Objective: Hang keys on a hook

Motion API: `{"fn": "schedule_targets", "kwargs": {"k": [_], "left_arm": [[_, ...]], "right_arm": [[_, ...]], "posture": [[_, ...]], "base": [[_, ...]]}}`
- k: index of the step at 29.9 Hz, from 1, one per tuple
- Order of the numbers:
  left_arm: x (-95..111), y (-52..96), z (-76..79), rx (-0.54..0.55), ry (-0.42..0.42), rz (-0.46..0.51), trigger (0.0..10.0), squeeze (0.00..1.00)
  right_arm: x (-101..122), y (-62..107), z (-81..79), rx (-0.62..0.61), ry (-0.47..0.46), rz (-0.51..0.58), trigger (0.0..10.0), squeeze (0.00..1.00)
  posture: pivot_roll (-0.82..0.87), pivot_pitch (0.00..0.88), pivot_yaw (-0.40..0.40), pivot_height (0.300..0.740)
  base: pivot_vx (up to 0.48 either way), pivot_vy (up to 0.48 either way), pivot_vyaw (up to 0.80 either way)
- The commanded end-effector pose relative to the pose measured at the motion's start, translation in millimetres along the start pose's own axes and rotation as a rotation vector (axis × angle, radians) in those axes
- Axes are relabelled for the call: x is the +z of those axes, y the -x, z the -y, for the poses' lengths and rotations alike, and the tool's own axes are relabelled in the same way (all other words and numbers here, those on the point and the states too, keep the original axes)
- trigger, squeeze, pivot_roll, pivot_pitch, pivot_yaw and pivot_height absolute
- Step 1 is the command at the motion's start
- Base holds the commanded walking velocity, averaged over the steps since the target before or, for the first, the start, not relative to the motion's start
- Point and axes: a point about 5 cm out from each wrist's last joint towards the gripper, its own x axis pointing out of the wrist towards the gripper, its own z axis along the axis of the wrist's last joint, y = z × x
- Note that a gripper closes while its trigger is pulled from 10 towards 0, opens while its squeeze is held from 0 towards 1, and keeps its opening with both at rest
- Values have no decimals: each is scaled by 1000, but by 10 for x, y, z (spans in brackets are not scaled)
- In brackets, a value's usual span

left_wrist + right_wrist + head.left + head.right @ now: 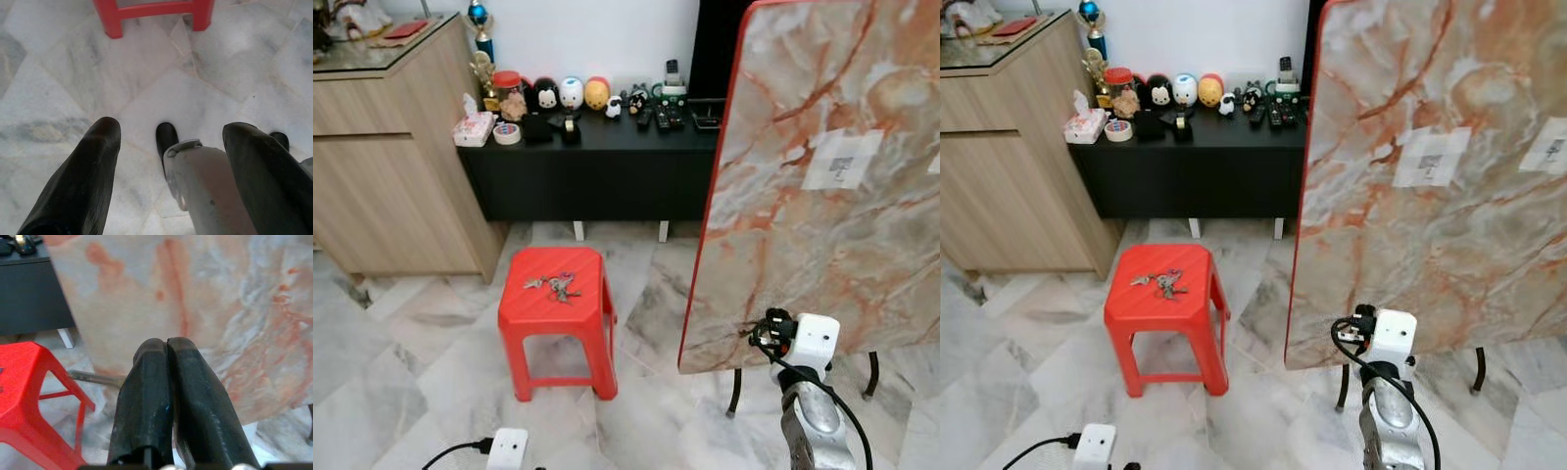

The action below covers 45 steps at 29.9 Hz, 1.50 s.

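Ahead, we see the keys [553,286] lying on top of the red stool [556,311], which stands on the marble floor [411,372] before the black cabinet [597,166]. Our right gripper [167,348], fingers pressed together, is raised beside the tilted marble tabletop [822,176]. Our left gripper [171,137] hangs low over the floor, fingers apart

keys [553,286] on red stool [582,311], marble floor [401,372]
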Motion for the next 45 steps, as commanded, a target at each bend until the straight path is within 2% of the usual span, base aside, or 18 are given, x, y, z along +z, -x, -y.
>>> {"fn": "schedule_targets", "kwargs": {"k": [1,5,34,45], "left_arm": [[-43,9,7,0,-2,-18,10000,0],[-45,10,4,0,0,-18,10000,0],[55,-16,22,3,30,17,10000,0],[80,-22,16,9,31,26,10000,0]], "right_arm": [[42,-30,-6,-2,-6,18,10000,0],[32,-33,-12,-1,-16,9,10000,0],[59,-62,-20,6,-11,16,10000,0],[61,-62,-10,-5,-19,20,10000,0]], "posture": [[-19,0,-10,740],[-20,0,-11,740],[-13,16,-10,740],[-7,28,-10,740]], "base": [[0,0,0],[0,0,0],[0,0,-800],[96,0,-94]]}}
